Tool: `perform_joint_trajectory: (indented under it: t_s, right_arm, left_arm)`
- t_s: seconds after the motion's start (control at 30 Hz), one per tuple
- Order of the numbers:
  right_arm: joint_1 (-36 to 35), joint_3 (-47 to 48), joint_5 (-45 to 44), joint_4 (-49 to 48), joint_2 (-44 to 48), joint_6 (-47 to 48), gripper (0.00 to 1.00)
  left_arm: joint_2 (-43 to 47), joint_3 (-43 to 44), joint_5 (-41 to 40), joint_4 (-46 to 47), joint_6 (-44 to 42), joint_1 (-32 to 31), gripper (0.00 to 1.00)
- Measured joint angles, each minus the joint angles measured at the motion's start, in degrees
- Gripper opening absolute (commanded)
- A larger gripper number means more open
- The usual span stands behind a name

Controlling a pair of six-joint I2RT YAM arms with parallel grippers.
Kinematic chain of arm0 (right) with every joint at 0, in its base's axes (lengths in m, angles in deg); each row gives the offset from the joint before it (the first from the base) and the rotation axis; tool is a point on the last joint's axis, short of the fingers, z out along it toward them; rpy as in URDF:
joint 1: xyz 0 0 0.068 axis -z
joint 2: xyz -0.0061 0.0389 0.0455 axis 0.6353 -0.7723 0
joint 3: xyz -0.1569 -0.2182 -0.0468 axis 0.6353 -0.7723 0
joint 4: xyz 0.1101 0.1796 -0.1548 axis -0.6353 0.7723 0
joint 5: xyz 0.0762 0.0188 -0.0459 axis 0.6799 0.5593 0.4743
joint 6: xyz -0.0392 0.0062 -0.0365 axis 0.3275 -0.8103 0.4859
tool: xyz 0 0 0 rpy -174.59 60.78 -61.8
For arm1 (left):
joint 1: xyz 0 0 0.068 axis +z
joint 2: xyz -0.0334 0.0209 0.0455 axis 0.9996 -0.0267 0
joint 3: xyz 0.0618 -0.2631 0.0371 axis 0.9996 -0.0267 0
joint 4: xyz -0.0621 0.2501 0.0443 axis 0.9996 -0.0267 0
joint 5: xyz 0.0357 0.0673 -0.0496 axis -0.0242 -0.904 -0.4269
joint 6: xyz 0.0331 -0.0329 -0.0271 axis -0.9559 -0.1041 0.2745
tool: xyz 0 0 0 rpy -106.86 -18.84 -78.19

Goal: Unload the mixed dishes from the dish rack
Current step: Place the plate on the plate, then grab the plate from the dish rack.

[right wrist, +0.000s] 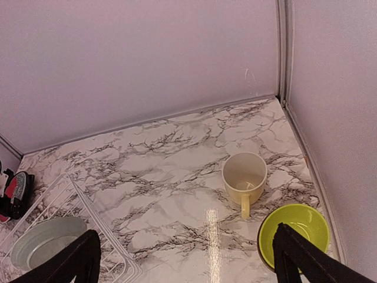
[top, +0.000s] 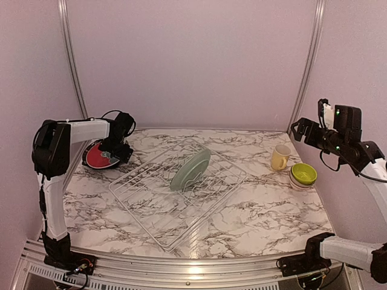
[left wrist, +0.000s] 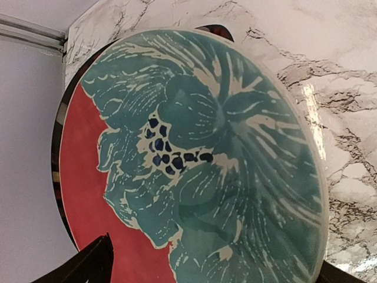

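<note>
Grey-green bowl [top: 190,170] tilted in rack [top: 140,188]; mug [top: 280,157] beside lime bowl [top: 303,174].

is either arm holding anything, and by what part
Nothing is held. The left gripper stands open over the teal patterned plate; the right gripper hangs open in air.

White wire dish rack [top: 151,199] holds pale grey-green bowl [top: 190,169], tilted on edge. Yellow mug [top: 280,157] upright beside lime-green bowl [top: 303,174], right of rack.

White arm links [top: 53,205], black joints [top: 51,148] — black cables [top: 107,112]
</note>
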Motion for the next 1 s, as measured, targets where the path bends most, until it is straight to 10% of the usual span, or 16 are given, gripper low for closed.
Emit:
perform_joint_trajectory:
  t_s: [1.0]
  right_arm:
    - [0.0, 0.83, -0.94, 1.97, 0.74, 0.04, 0.99]
  left_arm:
    - [27.71, -16.28, 50.53, 11.93, 13.33, 9.77, 0.97]
